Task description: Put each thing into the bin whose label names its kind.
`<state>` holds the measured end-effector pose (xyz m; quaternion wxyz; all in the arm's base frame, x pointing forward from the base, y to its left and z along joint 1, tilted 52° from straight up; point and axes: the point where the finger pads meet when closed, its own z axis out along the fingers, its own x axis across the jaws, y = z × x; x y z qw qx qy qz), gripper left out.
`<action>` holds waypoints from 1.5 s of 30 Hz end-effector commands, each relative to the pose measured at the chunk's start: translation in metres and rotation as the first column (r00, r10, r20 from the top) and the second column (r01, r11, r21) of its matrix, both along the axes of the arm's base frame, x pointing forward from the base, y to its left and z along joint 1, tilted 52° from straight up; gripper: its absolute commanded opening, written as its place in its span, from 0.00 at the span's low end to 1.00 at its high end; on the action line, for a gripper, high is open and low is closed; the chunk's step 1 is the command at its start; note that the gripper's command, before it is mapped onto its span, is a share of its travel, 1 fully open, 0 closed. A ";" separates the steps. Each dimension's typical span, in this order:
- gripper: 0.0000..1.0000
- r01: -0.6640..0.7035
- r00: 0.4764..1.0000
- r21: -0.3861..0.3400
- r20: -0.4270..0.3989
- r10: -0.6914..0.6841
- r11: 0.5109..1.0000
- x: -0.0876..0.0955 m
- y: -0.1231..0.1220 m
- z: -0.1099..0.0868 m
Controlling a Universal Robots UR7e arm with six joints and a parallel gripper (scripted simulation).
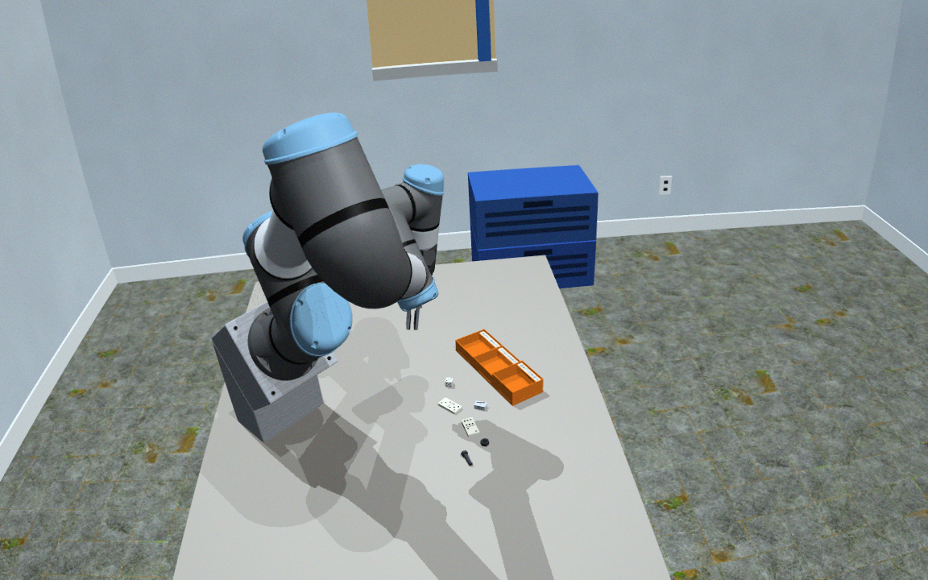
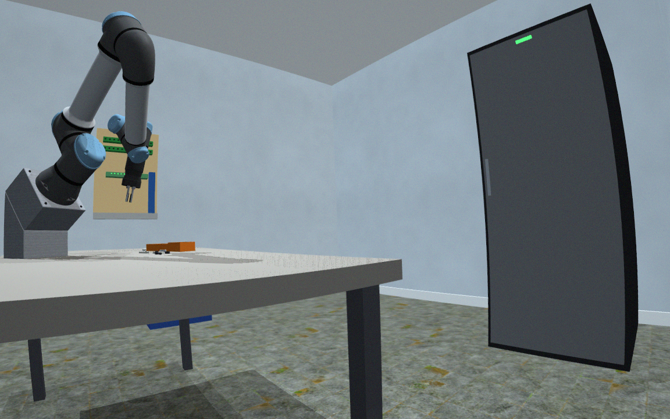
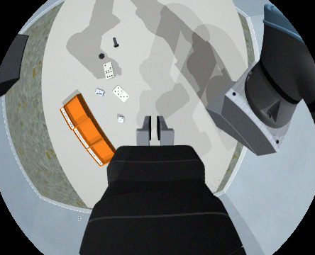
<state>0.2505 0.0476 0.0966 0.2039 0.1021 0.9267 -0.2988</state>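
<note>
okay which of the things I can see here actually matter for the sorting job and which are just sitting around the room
Part of the job:
- orange three-compartment bin, labels unreadable
- die
- two dominoes
- small pale block
- black round piece
- black bolt
- gripper, holding nothing

Just around:
- blue cabinet
- wall board
- dark door

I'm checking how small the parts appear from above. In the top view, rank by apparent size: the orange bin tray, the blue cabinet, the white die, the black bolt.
1. Blue slatted cabinet, though it stands farther from the camera.
2. Orange three-compartment bin tray.
3. Black bolt, tiny.
4. White die, smallest.
</note>
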 end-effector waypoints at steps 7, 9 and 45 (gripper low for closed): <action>0.31 0.101 0.989 0.045 0.100 -0.105 0.994 0.007 -0.003 0.008; 0.31 0.101 0.989 0.045 0.100 -0.105 0.994 0.007 -0.003 0.008; 0.31 0.110 0.987 0.052 0.109 -0.115 0.993 0.012 -0.006 0.014</action>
